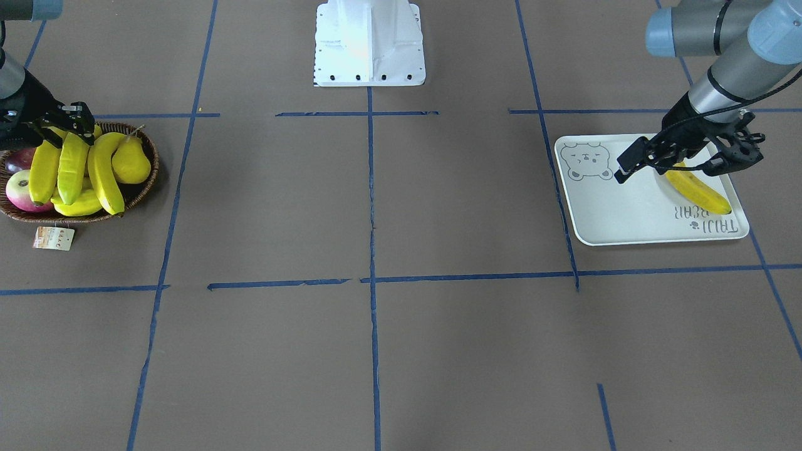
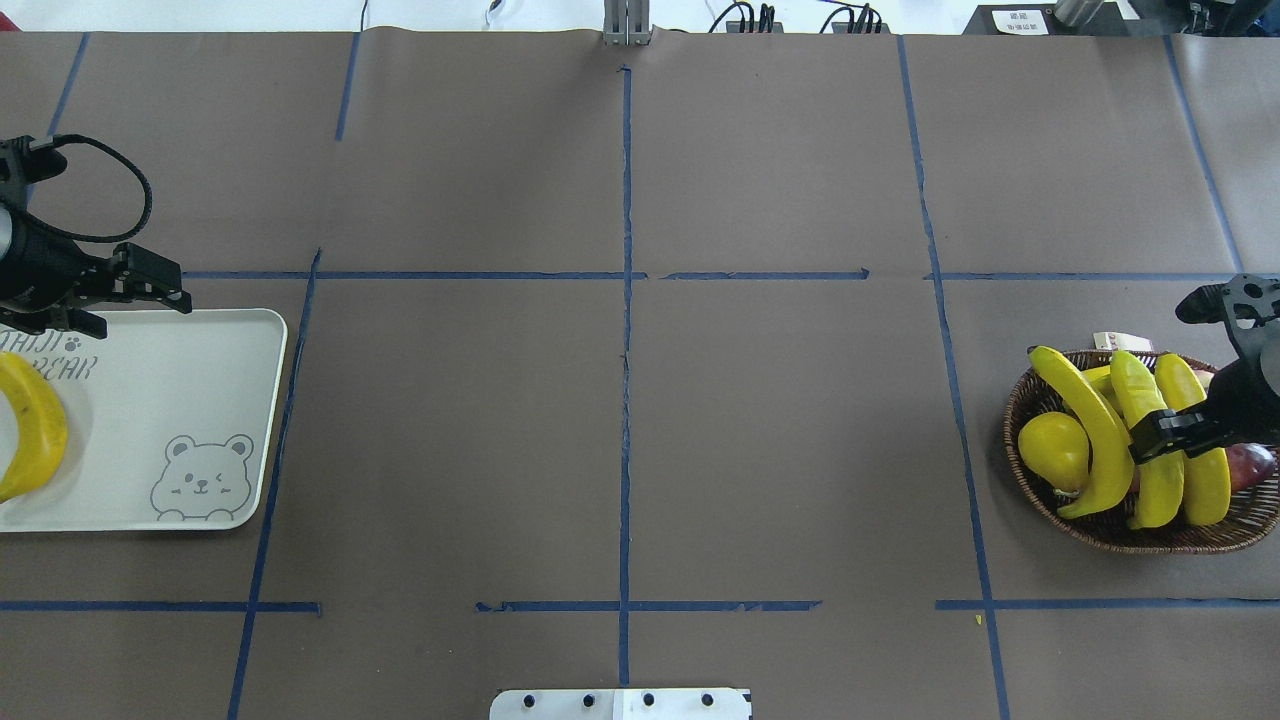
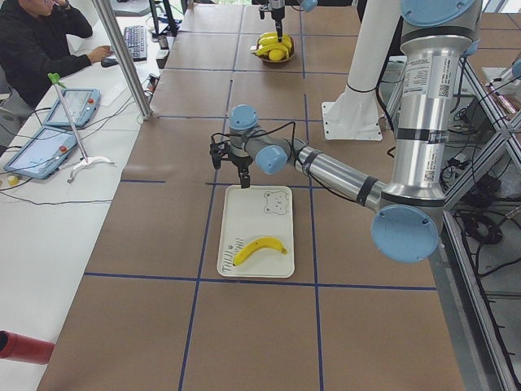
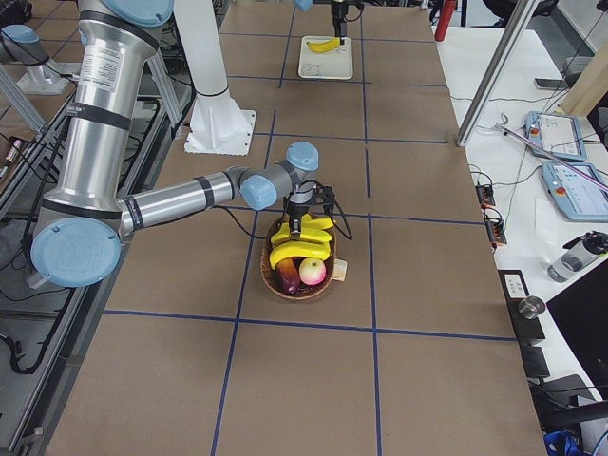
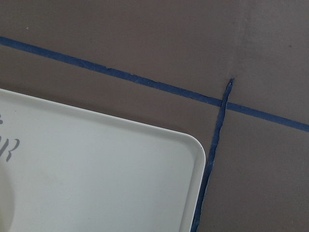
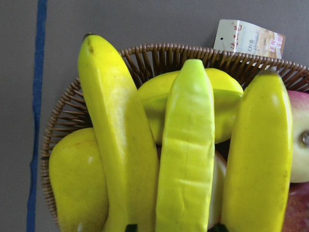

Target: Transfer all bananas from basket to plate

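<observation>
Over basket [image 2: 1110,535], right gripper [image 2: 1165,432] jaws spread astride middle banana [image 6: 186,154]. Left gripper [image 1: 688,161] wide, empty, above plate [image 1: 626,213]; orange-tinged banana [image 1: 702,191] lies there.

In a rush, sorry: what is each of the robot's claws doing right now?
Left gripper: open, empty, above the plate.
Right gripper: open, straddling a banana in the basket.

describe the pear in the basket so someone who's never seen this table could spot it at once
At the robot's right end of the brown table sits a dark wicker basket. The pear lies at its side nearest the table's middle, beside the outermost banana. It is the one short, plump, stemmed yellow fruit; the others are long and slim.
</observation>
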